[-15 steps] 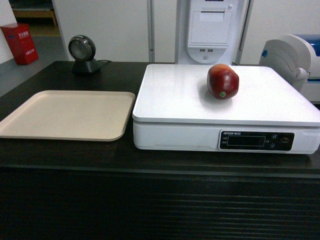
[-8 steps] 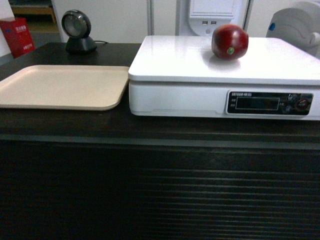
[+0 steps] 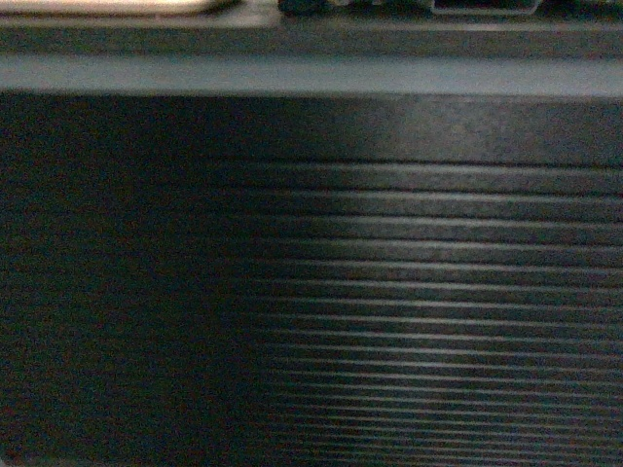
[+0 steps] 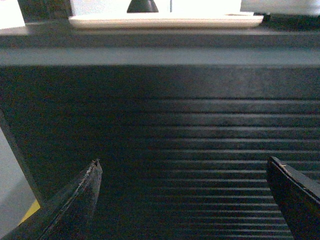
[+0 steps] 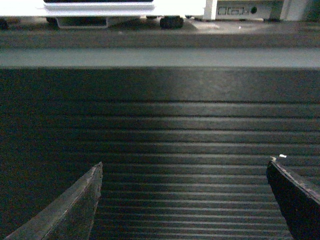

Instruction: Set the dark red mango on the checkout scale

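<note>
Head view: I see almost nothing but the ribbed front panel of the desk [image 3: 370,292], dark, with horizontal grooves running the full width. Its top edge is a grey band across the upper frame. Above that edge, a sliver of the beige tray [image 3: 107,6] at upper left, and a sliver of the scale [image 3: 428,6] underside at upper centre to right.

Left wrist view: left pincer [image 4: 185,167], both dark fingers spread wide at the lower corners, nothing between them. It faces the ribbed panel, below the desk's top edge. On top, the beige tray seen edge-on, with the dark base of some small stand [image 4: 142,6] behind it. A pale surface with a yellow patch [image 4: 30,212] shows at lower left.

Right wrist view: right pincer [image 5: 185,167], fingers likewise wide apart, holding nothing, pointed at the same ribbed panel. Above the desk edge, the white base of the scale on dark feet, and a second pale device [image 5: 240,9] with ports to its right.

Dark red mango: I cannot find it in any view; the scale's platform top lies out of frame.
</note>
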Tool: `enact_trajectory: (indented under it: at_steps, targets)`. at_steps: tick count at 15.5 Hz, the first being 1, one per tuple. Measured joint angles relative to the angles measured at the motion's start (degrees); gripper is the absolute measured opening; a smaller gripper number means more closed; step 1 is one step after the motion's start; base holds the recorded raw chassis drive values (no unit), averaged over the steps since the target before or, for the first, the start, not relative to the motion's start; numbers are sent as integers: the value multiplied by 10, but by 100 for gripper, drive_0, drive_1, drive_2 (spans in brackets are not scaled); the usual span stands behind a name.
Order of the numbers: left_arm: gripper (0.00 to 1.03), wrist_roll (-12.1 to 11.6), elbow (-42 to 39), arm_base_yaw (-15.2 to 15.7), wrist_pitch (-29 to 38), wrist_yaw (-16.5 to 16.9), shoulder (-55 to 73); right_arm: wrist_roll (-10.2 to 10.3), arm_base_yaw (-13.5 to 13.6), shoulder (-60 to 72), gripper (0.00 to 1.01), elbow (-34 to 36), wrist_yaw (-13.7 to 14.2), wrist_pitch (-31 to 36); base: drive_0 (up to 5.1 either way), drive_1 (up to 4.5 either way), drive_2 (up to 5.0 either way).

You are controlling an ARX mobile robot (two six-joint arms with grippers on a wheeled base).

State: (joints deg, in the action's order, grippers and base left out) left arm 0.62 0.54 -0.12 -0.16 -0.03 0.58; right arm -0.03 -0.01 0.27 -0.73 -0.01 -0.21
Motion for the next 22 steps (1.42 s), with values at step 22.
enact_trajectory:
  at_steps: [22]
  targets:
    - [98,0,0,0,-1,0,0,0,0,0,98,0,0,-1,0,0,0]
